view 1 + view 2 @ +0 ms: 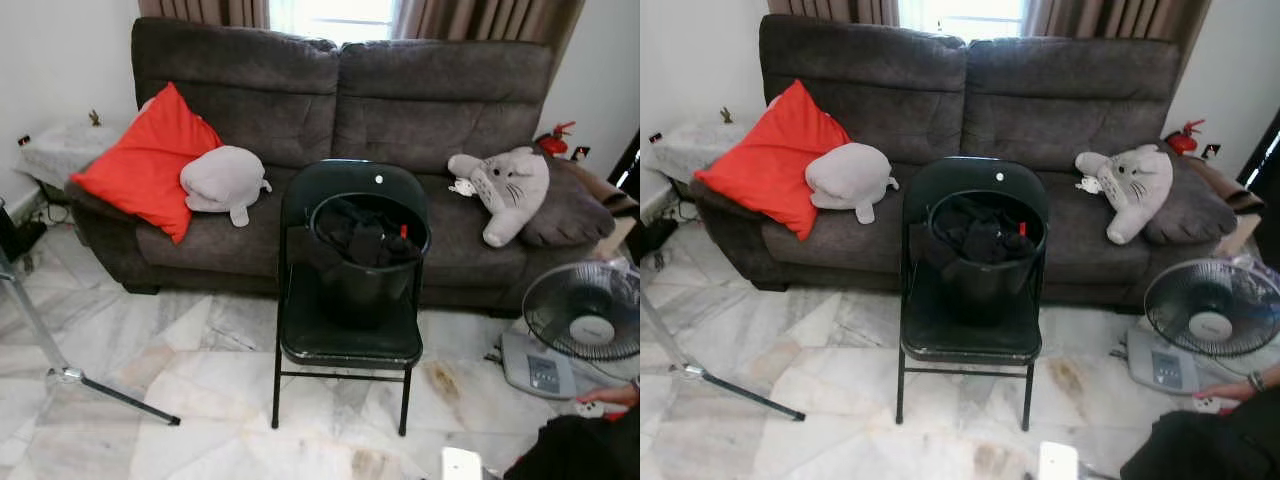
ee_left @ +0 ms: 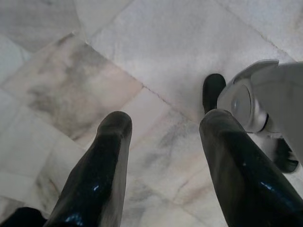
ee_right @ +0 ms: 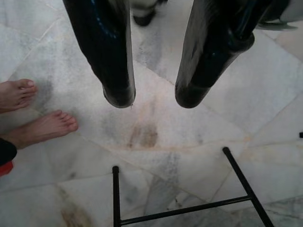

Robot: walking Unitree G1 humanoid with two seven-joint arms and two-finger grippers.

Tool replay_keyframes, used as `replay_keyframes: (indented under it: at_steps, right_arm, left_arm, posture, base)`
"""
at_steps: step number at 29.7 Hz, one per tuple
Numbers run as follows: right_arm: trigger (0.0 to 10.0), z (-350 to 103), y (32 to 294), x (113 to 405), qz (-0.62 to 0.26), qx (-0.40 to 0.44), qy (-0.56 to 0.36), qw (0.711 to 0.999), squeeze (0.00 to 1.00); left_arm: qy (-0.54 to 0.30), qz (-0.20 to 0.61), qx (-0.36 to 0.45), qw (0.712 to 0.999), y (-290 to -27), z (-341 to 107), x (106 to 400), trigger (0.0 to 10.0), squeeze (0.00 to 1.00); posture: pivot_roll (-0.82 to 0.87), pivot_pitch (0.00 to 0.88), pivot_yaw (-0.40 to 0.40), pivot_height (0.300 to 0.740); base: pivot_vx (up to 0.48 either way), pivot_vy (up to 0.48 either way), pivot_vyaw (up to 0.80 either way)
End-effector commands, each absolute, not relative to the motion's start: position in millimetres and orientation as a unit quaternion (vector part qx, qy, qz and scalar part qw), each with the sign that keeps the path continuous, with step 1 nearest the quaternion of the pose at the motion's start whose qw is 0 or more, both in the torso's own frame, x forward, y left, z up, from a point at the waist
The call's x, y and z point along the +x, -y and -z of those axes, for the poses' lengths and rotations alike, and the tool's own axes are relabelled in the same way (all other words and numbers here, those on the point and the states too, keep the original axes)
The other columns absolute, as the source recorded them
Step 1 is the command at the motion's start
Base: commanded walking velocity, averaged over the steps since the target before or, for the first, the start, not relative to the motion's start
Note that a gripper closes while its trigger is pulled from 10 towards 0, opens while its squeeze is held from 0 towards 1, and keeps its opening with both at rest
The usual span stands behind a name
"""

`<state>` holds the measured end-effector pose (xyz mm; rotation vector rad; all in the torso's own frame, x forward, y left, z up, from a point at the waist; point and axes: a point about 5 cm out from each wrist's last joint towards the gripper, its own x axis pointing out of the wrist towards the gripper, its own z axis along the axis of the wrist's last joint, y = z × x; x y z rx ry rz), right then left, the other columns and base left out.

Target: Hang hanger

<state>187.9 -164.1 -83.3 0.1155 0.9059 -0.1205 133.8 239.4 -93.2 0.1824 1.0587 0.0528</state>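
Ahead, a black folding chair (image 1: 350, 340) stands on pale marble floor (image 1: 200, 400) before a grey sofa (image 1: 400, 100). On its seat, a black bucket (image 1: 365, 285) holds dark clothes; whether a hanger lies among them I cannot tell. My left claw (image 2: 161, 127) and right claw (image 3: 154, 97) hang spread, empty, over the tiles. A person's bare feet (image 3: 40, 125) stand near my right claw; a fan (image 1: 585, 310) is cut off at the edge.

We see a marble floor (image 1: 200, 400) carrying a black folding chair (image 1: 350, 340), a grey sofa (image 1: 340, 110), a standing fan (image 1: 585, 315) and, beside our right pincer (image 3: 154, 97), two bare feet (image 3: 33, 118).
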Motion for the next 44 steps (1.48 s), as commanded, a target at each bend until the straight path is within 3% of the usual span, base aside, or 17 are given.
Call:
replay_keyframes:
  at_steps: [1,18,29,36,44]
  right_arm:
    - [10.0,86,175,182,0.074,0.052,-0.446,0.89,0.0]
    - [10.0,82,176,188,0.065,0.038,-0.427,0.901,0.0]
    - [10.0,79,173,194,0.059,0.038,-0.415,0.907,0.0]
    - [10.0,74,173,203,0.072,0.055,-0.398,0.913,0.0]
    - [10.0,42,174,242,0.109,0.066,-0.275,0.953,0.0]
  left_arm:
    - [-0.505,-0.014,0.09,0.859,-235,94,136,10.0,0.0]
    - [-0.505,-0.011,0.088,0.859,-232,94,138,10.0,0.0]
    - [-0.504,-0.013,0.09,0.859,-237,92,139,10.0,0.0]
    - [-0.498,-0.012,0.087,0.863,-236,91,141,10.0,0.0]
    - [-0.499,-0.007,0.092,0.862,-236,91,142,10.0,0.0]
  posture:
    - [0.17,0.0,0.0,0.74]
    - [0.17,0.0,0.002,0.74]
    - [0.16,0.0,0.004,0.74]
    - [0.15,0.0,0.007,0.74]
    - [0.1,0.0,0.002,0.74]
  base:
    - [0.382,0.0,0.0]
    - [0.384,0.0,0.0]
    - [0.383,0.0,0.79]
    - [0.082,0.0,0.0]
    - [0.0,0.0,0.0]
